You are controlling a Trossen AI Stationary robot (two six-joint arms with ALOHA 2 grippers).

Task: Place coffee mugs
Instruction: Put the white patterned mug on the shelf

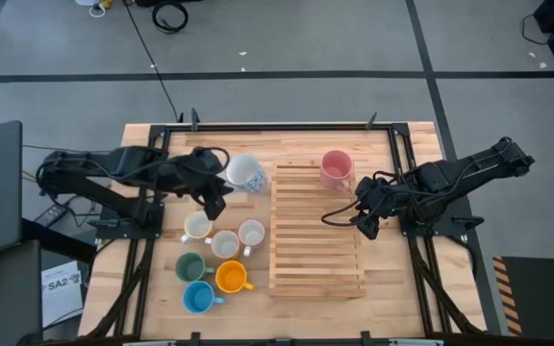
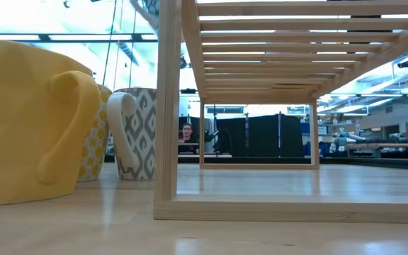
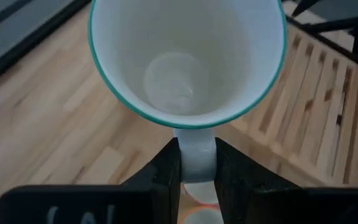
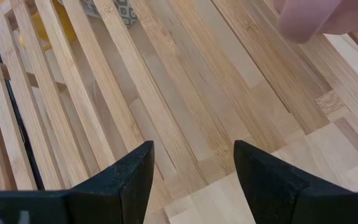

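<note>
A grey floor with dark tape lines surrounded the wooden counter [image 1: 402, 139], which carried a slatted wooden rack [image 1: 317, 231] at its centre. Nearest the front edge, at about 8 o'clock from the rack's middle, sat 5 loose mugs in a cluster: the blue mug [image 1: 198, 298], the orange mug [image 1: 231, 278], the dark green mug [image 1: 190, 265] and 2 cream mugs [image 1: 225, 244] behind them, with a third pale mug [image 1: 197, 227] at their 10 o'clock. Farther back, the left gripper [image 1: 215, 185] was pinching the handle of a white mug [image 1: 244, 172] with a teal rim; in the left wrist view the 2 fingers [image 3: 166, 171] clamped the handle [image 3: 196, 155] between them. That mug lay tipped, its mouth facing back toward the wrist, its long axis running roughly 3 to 9 o'clock, its body at 3 o'clock from the gripper, just beside the rack's left edge. The rack lay at 3 o'clock of it, and the right arm was plainly the nearer one to the rack. The right gripper [image 1: 368, 223] hung spread and empty over the rack's right edge. At 11 o'clock from it stood the pink mug [image 1: 336, 167], upright on the rack's far right corner.
</note>
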